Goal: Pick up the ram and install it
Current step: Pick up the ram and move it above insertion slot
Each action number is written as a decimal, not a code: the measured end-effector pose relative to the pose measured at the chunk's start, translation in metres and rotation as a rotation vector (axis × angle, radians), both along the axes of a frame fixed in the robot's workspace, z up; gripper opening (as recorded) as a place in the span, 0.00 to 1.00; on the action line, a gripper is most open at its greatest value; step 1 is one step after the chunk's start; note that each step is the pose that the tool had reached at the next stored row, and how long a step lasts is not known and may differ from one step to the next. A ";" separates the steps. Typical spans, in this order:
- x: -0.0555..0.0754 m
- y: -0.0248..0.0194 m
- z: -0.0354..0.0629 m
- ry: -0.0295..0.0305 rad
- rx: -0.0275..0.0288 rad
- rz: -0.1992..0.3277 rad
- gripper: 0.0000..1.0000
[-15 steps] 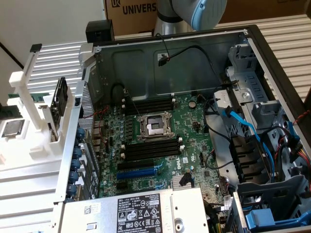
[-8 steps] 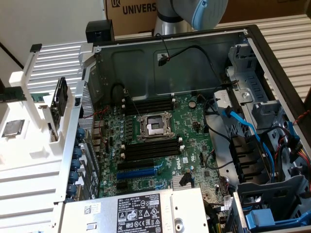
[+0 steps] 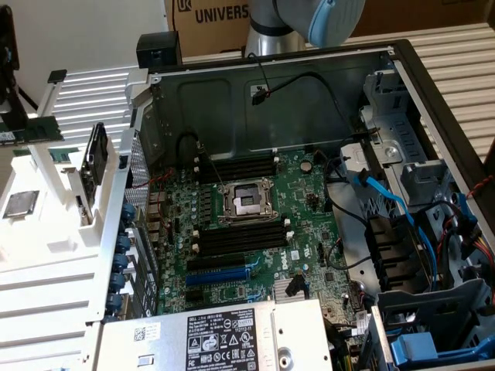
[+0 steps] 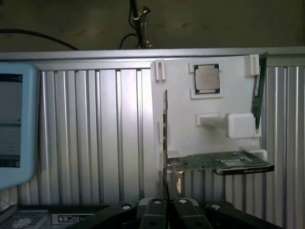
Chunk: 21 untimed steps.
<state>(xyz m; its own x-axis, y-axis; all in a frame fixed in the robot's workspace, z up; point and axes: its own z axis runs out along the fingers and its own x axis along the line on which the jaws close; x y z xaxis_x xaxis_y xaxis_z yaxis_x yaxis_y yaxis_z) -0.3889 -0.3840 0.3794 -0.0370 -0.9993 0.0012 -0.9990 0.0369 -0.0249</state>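
A second green ram [image 4: 258, 95] sat unpicked at the white holder's [image 4: 181, 124] edge.
We judged the pick-up already made; gripper [image 4: 167, 202] jaws sat nearly together, closed on a thin ram stick.

The box [image 3: 209, 15] bears large dark letters "UNIVERS", the word cut short on the exterior view's right, with a partly cropped logo before it. The power supply label [image 3: 224, 340] carries white print too small to read. The text on the screen [image 4: 9, 124] is illegible.
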 end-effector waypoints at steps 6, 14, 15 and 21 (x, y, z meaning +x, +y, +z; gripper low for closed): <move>0.028 -0.0024 0.0140 0.0012 0.0000 0.000 0.12; 0.064 -0.0039 0.0224 0.0034 0.0000 0.000 0.12; 0.069 -0.0041 0.0230 0.0039 0.0000 0.000 0.12; 0.106 -0.0054 0.0269 0.0091 -0.0001 0.000 0.12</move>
<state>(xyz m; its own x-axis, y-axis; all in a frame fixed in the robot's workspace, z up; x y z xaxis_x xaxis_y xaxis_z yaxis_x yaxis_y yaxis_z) -0.2832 -0.3893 0.4063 -0.0369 -0.9993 0.0016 -0.9992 0.0369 -0.0158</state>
